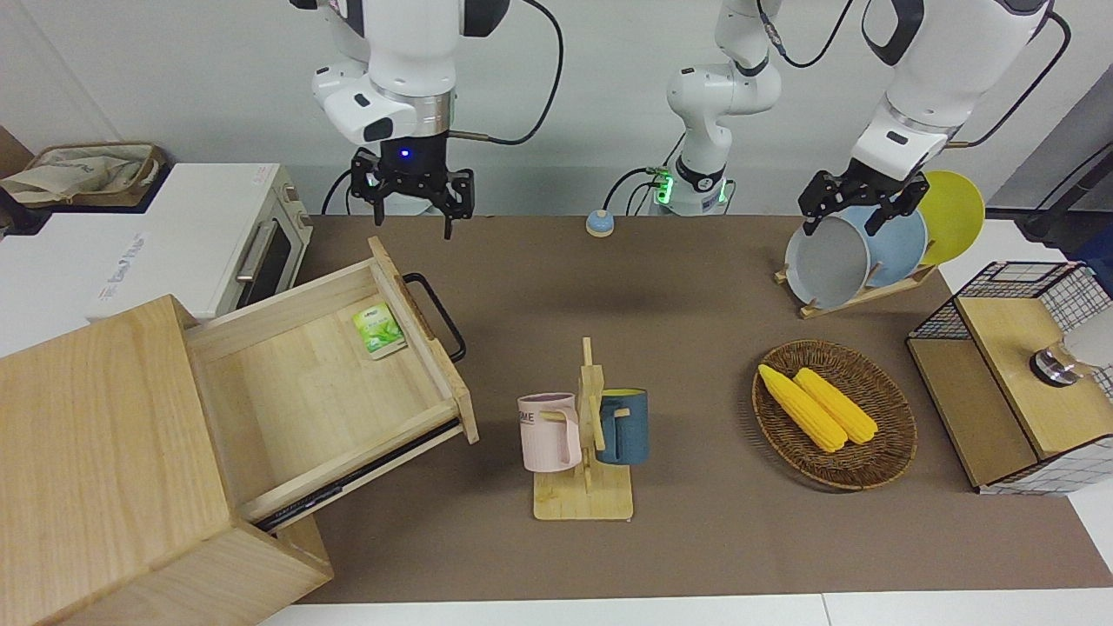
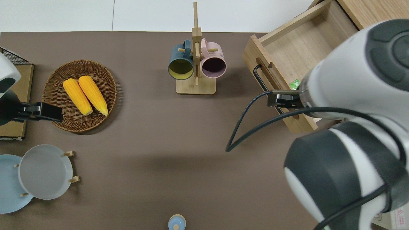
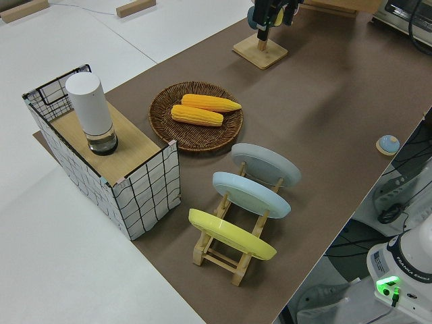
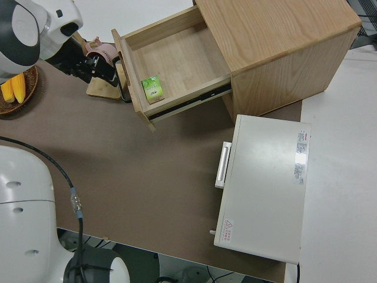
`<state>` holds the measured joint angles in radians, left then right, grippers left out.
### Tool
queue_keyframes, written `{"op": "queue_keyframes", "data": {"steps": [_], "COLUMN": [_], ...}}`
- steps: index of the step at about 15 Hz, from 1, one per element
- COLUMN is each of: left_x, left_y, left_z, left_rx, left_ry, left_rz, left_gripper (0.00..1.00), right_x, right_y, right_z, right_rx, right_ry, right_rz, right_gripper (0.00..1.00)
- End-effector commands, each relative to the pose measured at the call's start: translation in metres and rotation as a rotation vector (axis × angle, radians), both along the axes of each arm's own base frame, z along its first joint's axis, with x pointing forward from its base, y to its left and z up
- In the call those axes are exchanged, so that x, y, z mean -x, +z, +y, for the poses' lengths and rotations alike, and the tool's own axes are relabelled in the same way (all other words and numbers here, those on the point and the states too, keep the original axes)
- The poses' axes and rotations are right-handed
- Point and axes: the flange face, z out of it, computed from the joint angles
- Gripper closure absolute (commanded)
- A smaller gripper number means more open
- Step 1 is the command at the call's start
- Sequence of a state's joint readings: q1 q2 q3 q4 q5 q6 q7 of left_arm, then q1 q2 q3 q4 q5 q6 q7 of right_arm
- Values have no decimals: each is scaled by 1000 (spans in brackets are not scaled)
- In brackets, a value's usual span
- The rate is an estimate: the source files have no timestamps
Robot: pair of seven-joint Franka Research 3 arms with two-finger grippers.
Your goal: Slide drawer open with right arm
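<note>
One smooth light-wood drawer (image 1: 330, 391) stands pulled well out of its boxy cabinet (image 1: 104, 469), a small green packet (image 1: 379, 331) lying inside by the drawer front. The right gripper (image 1: 410, 191), fingers spread and empty, hangs over the curved black bar handle (image 1: 437, 315). The left arm is parked.

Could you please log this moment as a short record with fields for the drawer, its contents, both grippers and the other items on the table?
drawer: drawer pulled well out of the wooden box
contents: one small green packet near the drawer's front panel
handle: black bar handle, nothing holding it
right gripper: right gripper raised, fingers open, empty
left arm: parked
other items: mug rack, corn basket, plate rack, toaster oven
</note>
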<state>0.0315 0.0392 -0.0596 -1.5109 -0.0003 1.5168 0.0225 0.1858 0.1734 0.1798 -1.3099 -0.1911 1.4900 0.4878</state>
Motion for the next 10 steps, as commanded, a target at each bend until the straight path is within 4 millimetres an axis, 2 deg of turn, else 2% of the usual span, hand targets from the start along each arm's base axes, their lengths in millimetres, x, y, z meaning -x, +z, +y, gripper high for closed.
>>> {"op": "queue_keyframes", "data": {"steps": [1, 4, 6, 8, 10], "left_x": [-2, -2, -2, -2, -2], "left_y": [4, 3, 4, 4, 4], "left_z": [1, 1, 1, 1, 1], "left_rx": [-16, -16, -16, -16, -16], "left_ry": [-12, -12, -12, -12, -12], "left_rz": [5, 6, 5, 5, 5], "left_gripper": [7, 7, 7, 7, 7], "right_x": [-10, -18, -21, -23, -24], "right_y": [4, 3, -2, -6, -6], "right_z": [-60, -91, -98, -112, -115], "right_rx": [-127, -158, -173, -232, -228], "right_ry": [57, 83, 75, 41, 38], "right_rz": [-8, -13, -13, -1, 0], "right_gripper": [15, 15, 15, 15, 15]}}
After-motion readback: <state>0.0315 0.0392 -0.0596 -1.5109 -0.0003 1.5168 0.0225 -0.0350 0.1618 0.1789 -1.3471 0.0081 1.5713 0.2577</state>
